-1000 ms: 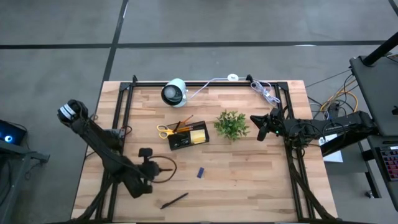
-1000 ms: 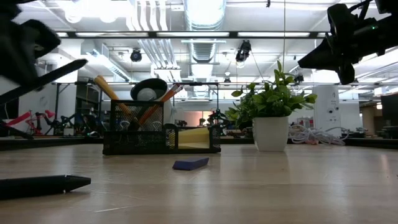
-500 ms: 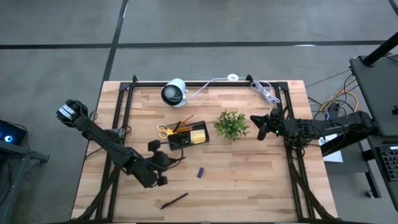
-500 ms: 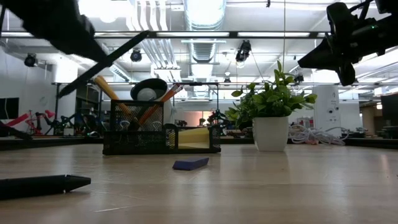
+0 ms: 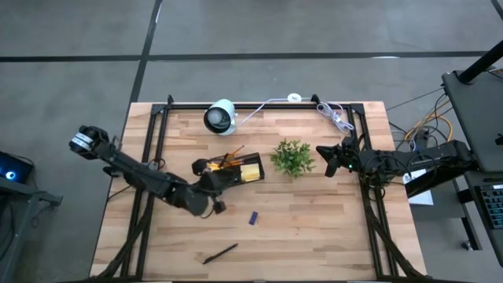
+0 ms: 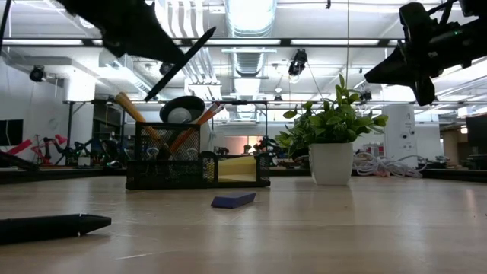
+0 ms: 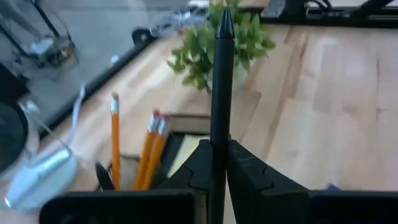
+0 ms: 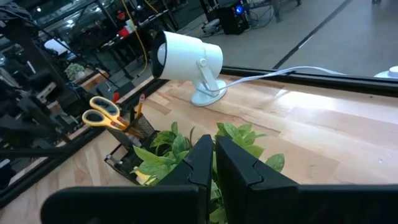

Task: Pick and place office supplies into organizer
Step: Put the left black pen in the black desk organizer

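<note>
Left pincer [image 7: 219, 163] clenched on a black pen [image 7: 221, 81], holding it tip-out above the black organizer [image 5: 236, 174], where orange pencils [image 7: 135, 152] and yellow scissors [image 8: 104, 111] already stand. Right pincer [image 5: 328, 162] shut and empty, hanging beside the plant [image 5: 292, 157]. Second pen [image 5: 220, 253] and blue piece [image 5: 253, 218] lie loose on the tabletop [image 5: 314, 228]; no legible writing.

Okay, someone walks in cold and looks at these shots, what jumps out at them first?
First, the left claw shut on a black pen, held above the black organizer mid-table. Next, the green plant just right of the organizer, with the right claw waiting shut beside it.
</note>
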Tool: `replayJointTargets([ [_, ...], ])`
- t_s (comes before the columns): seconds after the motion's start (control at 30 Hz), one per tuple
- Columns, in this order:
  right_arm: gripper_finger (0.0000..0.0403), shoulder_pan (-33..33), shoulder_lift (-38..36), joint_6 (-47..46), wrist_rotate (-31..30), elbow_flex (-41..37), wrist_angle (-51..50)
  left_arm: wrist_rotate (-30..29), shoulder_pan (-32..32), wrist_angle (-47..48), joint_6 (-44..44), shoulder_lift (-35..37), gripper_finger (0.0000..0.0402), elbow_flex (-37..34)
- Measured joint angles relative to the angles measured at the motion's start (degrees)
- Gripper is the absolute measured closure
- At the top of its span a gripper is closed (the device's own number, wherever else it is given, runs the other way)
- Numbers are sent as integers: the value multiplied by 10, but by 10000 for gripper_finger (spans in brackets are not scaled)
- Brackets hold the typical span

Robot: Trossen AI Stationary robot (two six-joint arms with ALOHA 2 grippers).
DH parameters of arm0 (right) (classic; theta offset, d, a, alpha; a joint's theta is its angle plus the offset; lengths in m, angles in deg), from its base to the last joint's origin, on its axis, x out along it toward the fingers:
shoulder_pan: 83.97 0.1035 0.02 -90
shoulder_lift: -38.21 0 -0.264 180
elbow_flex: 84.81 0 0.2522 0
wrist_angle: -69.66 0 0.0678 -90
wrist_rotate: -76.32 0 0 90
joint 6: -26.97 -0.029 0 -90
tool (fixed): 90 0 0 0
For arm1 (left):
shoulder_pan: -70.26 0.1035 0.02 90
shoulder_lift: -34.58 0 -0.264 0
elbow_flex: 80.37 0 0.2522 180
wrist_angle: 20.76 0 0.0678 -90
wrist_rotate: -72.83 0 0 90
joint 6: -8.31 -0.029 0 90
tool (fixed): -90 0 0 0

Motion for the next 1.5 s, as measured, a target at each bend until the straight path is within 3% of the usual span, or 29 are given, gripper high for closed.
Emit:
replayJointTargets([
  [0.23,390,0,0,0,0,0,0,-2,57,-93,-91,19,389,0],
  [0.8,390,0,0,2,0,0,-3,31,192,-133,-45,34,389,-12],
  [1.5,390,0,0,5,0,0,-3,28,204,-145,-57,7,389,-80],
])
